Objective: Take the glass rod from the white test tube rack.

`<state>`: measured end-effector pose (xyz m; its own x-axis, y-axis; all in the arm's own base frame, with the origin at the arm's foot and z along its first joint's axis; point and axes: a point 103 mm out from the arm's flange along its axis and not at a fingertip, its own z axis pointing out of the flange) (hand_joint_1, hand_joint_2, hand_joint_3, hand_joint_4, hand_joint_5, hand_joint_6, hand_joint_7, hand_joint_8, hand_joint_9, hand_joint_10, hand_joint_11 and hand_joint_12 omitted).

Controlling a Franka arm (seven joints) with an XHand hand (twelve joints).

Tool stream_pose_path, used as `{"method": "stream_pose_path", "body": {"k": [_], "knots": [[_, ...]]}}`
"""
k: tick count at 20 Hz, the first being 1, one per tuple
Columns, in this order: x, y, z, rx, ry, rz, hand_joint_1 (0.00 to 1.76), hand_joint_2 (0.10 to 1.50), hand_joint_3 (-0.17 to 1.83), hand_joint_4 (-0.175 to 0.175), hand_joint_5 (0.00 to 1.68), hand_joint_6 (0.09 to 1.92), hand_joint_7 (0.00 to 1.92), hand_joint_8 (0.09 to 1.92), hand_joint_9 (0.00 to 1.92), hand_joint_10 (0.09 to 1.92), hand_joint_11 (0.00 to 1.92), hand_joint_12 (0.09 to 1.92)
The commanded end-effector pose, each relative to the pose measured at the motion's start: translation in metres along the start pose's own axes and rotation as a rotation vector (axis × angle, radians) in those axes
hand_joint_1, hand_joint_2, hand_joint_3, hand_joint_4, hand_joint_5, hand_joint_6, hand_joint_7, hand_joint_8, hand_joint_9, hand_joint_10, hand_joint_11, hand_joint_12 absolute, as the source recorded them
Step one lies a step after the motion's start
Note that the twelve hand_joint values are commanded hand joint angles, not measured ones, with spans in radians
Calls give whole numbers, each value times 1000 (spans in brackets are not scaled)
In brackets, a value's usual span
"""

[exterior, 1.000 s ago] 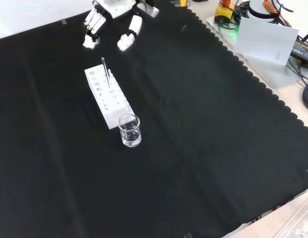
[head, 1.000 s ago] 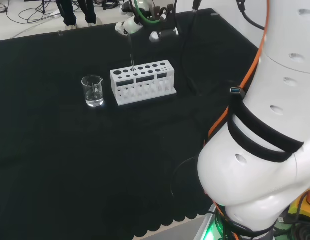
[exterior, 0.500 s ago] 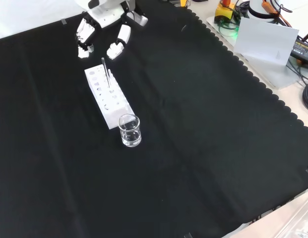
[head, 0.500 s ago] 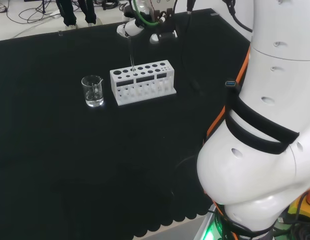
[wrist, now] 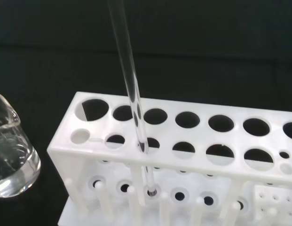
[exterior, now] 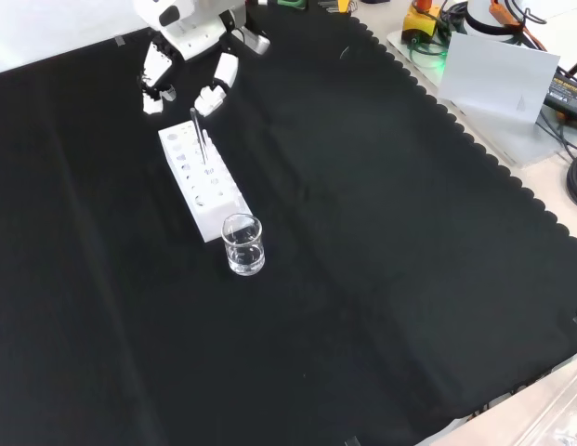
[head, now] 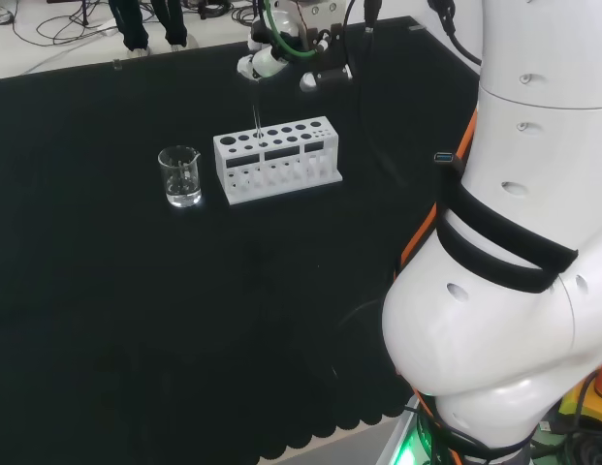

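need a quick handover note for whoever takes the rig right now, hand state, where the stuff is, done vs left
Hand: open, fingers spread above the far end of the rack, holding nothing.
Glass rod: standing in a hole of the white test tube rack, untouched.
Beaker: beside the rack's near end in the front view.
Done: approach to the rod.
Left: close on the rod, lift it out.

1. No readable text, label, number or sign on the white test tube rack, the beaker or the black cloth.
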<state>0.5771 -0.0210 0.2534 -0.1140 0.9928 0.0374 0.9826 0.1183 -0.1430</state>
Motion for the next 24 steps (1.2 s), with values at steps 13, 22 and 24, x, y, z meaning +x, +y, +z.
{"method": "stream_pose_path", "body": {"k": [13, 22, 24], "knots": [[13, 2, 14, 28, -39, -14, 537, 983, 457, -175, 351, 784, 795, 1193, 1278, 1080, 1374, 1224], [12, 2, 18, 40, -61, -17, 602, 997, 454, -175, 441, 910, 953, 1326, 1466, 1105, 1583, 1213], [13, 1, 18, 32, -63, -24, 617, 998, 454, -175, 468, 927, 974, 1340, 1482, 1110, 1599, 1217]]}}
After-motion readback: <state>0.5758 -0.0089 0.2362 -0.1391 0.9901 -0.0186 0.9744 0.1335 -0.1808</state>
